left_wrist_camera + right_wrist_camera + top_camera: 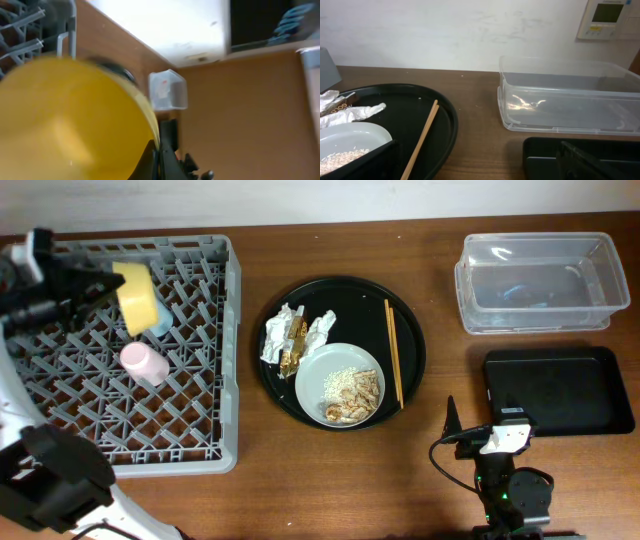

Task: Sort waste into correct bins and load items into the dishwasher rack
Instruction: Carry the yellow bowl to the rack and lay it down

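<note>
1. At the far left, the left gripper (108, 283) is clamped tight on the yellow bowl (135, 295). It holds the bowl tilted over the far part of the dishwasher rack (225, 360).
2. The light blue cup (160, 328) peeks out right beside the bowl. The pink cup (143, 363) sits a little nearer among the pegs, so that corner is crowded.
3. At the near right, the right gripper (485, 435) hangs low with its jaws spread wide and nothing between them.
4. The shallow black tray (560, 390) lies just to its right, and the clear tub (540, 280) sits beyond that at the far right.
5. In the middle is the round black tray (340, 295). It carries the wrappers (295, 335) and the plate (325, 365) with rice (340, 383) and fried pieces (360, 395). The chopsticks (394, 355) lie along its right side.
6. Bare table (330, 480) shows between the rack wall and the round tray, between that tray and the bins, and along the near edge.
</note>
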Available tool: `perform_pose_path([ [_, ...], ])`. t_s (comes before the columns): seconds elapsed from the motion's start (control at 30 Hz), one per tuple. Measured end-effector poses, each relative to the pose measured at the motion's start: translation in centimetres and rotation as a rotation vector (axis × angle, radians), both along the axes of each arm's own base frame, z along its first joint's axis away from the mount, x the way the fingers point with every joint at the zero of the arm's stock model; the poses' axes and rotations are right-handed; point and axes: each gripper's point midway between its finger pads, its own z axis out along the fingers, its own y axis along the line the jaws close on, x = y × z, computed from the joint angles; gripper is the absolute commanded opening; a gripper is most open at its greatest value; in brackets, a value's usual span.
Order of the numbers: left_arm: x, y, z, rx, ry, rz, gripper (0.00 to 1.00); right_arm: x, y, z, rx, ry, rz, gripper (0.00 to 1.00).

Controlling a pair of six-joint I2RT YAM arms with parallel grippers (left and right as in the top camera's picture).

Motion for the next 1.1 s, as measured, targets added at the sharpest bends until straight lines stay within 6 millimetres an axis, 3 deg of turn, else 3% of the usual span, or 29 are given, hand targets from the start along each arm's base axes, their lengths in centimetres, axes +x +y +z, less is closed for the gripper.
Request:
perform_pose_path([
  [0.17, -0.9, 5.0, -1.1, -0.131, -0.093, 0.105, 0.0, 0.0, 0.0, 0.0, 0.0, 0.0, 0.0, 0.98],
  [0.23, -2.1, 8.1, -2.8, -0.195, -0.12, 0.182, 0.01, 0.0, 0.0, 0.0, 0.0, 0.0, 0.0, 0.98],
  [0.37, -3.0, 10.5, -4.5, -0.2, -0.156, 0.238, 0.0, 0.0, 0.0, 0.0, 0.0, 0.0, 0.0, 0.98],
  [0.47, -3.0, 11.8, -4.3, -0.153, -0.231, 0.248, 0.0, 0.0, 0.0, 0.0, 0.0, 0.0, 0.0, 0.98],
  [0.6, -2.7, 12.3, -4.7, -0.094, -0.252, 0.246, 0.0, 0.0, 0.0, 0.0, 0.0, 0.0, 0.0, 0.99],
  [0.77, -1.9, 12.7, -7.4, 0.015, -0.129, 0.271, 0.0, 0.0, 0.0, 0.0, 0.0, 0.0, 0.0, 0.98],
  [0.87, -1.2, 11.8, -9.0, 0.026, -0.003, 0.281, 0.0, 0.0, 0.0, 0.0, 0.0, 0.0, 0.0, 0.98],
  [1.1, -1.6, 9.3, -9.9, -0.019, 0.115, 0.247, 0.0, 0.0, 0.0, 0.0, 0.0, 0.0, 0.0, 0.98],
])
